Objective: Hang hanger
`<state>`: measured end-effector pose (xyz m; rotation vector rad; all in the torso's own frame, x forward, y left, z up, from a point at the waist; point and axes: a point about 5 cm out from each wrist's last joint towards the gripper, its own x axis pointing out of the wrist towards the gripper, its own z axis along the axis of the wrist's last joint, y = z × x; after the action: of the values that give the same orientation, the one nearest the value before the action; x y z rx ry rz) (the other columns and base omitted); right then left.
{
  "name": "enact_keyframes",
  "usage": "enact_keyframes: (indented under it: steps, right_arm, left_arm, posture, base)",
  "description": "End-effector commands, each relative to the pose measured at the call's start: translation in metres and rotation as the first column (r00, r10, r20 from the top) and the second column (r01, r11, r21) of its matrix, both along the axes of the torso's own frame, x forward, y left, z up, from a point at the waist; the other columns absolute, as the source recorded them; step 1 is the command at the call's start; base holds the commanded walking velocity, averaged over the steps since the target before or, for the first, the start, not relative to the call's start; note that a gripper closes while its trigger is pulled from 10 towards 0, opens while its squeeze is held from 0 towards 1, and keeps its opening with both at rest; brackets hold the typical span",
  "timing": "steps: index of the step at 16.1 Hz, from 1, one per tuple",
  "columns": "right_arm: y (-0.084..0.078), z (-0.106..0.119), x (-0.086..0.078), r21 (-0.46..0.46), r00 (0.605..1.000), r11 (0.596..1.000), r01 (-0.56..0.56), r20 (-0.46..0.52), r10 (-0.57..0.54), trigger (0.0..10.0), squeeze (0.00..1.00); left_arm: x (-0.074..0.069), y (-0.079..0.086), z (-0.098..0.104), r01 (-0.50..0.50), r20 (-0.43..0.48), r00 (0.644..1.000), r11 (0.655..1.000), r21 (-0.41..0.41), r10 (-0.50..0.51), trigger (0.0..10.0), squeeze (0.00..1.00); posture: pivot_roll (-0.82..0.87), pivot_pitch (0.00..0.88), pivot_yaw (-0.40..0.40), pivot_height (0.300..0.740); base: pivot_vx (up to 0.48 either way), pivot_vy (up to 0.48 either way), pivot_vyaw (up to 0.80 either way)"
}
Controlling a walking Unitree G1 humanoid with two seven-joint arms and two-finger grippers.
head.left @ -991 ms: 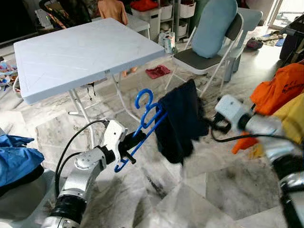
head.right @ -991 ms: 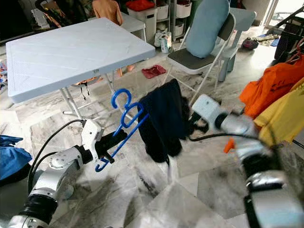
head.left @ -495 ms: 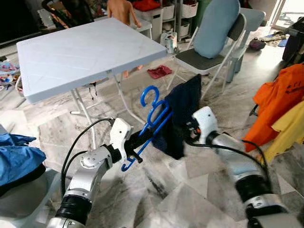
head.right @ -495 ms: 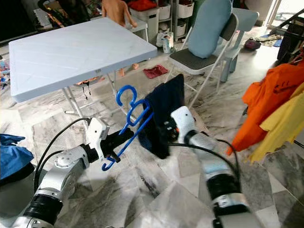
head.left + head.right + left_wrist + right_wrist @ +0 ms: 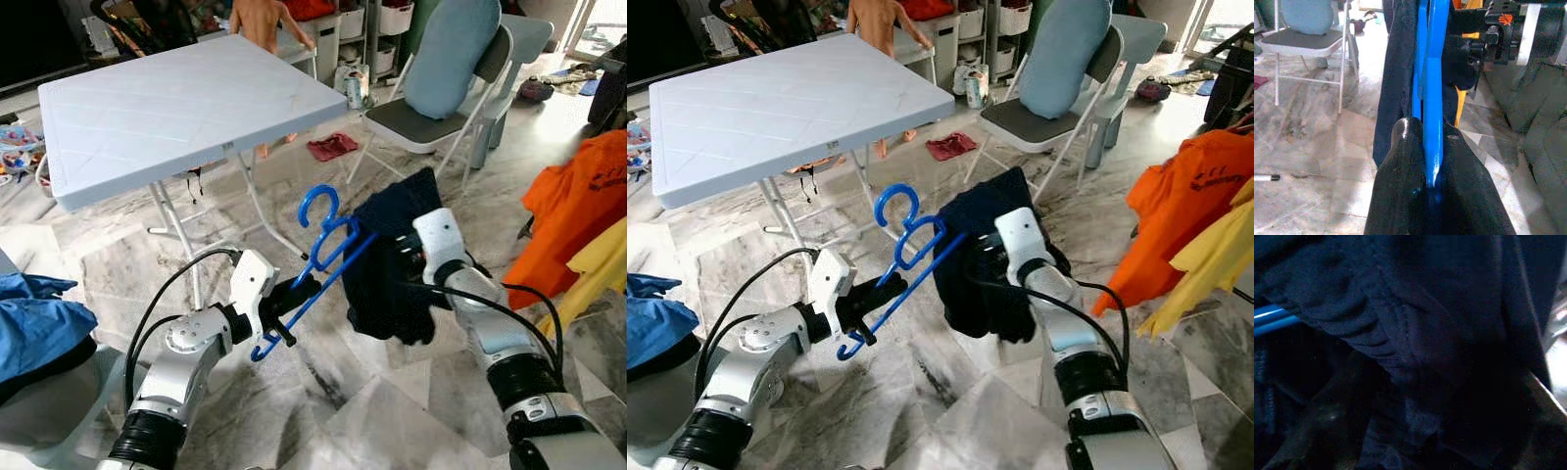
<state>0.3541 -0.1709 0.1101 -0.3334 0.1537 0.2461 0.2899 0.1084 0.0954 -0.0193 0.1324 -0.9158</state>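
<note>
Since a moment ago the right arm has slid its end further into the dark garment (image 5: 387, 269), which now hangs lower and wider. On the left, the left gripper (image 5: 294, 294) pinches the sloping upper arm of the blue hanger (image 5: 318, 259), held tilted in the air before the white folding table (image 5: 147, 108). The garment drapes from the hanger's far end. The right gripper (image 5: 404, 262) is buried in cloth; I cannot tell how its fingers stand.
</note>
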Motion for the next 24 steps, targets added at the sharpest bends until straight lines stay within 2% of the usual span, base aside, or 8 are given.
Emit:
enact_keyframes:
  steps: [1,6,12,16,19,20,22,24]
  right_arm:
    - [-0.002,0.004,0.003,0.008,1.000,1.000,0.022,0.018,-0.022,0.0,0.00]
    - [-0.008,0.008,0.003,0.098,0.997,0.994,0.050,0.051,-0.055,0.0,0.00]
    - [-0.018,0.029,0.006,0.221,0.982,0.973,0.072,0.154,-0.108,0.0,0.00]
    - [-0.025,0.049,0.008,0.315,0.953,0.943,0.112,0.235,-0.192,0.0,0.00]
    - [-0.028,0.072,0.016,0.353,0.912,0.919,0.177,0.291,-0.288,0.0,0.00]
    - [-0.031,0.078,0.022,0.347,0.889,0.903,0.252,0.286,-0.358,0.0,0.00]
    - [-0.036,0.075,0.024,0.325,0.868,0.887,0.328,0.268,-0.418,0.0,0.00]
    - [-0.045,0.066,0.023,0.306,0.851,0.865,0.398,0.229,-0.473,0.0,0.00]
  left_arm:
    - [0.001,0.000,0.014,0.014,0.059,0.998,1.000,-0.023,-0.013,0.0,0.00]
    - [-0.001,0.000,0.015,0.020,0.057,0.998,1.000,-0.022,-0.019,0.0,0.00]
    - [-0.002,0.006,0.009,-0.009,0.044,0.999,1.000,-0.006,0.009,0.0,0.00]
    - [-0.008,0.012,0.001,-0.008,0.028,1.000,0.999,0.038,0.007,0.0,0.00]
    - [-0.024,0.014,-0.007,0.077,0.001,0.997,0.992,0.097,-0.077,0.0,0.00]
    - [-0.036,0.018,-0.010,0.146,-0.039,0.989,0.984,0.106,-0.142,0.0,0.00]
    - [-0.045,0.022,-0.011,0.182,-0.065,0.982,0.977,0.112,-0.175,0.0,0.00]
    - [-0.045,0.035,-0.011,0.077,-0.064,0.995,0.991,0.105,-0.071,0.0,0.00]
  posture:
    - [-0.16,0.000,0.061,0.740]
    - [-0.16,0.000,0.054,0.740]
    - [-0.17,0.000,0.052,0.740]
    - [-0.16,0.000,0.051,0.740]
    - [-0.16,0.000,0.053,0.740]
    - [-0.16,0.000,0.050,0.740]
    - [-0.15,0.000,0.045,0.740]
    - [-0.13,0.000,0.035,0.740]
  base:
    - [0.000,0.000,0.00]
    - [0.000,0.000,0.00]
    - [0.000,0.000,0.00]
    - [0.000,0.000,0.00]
    - [0.000,0.000,0.00]
    - [0.000,0.000,0.00]
    - [0.000,0.000,0.00]
    - [0.000,0.000,0.00]
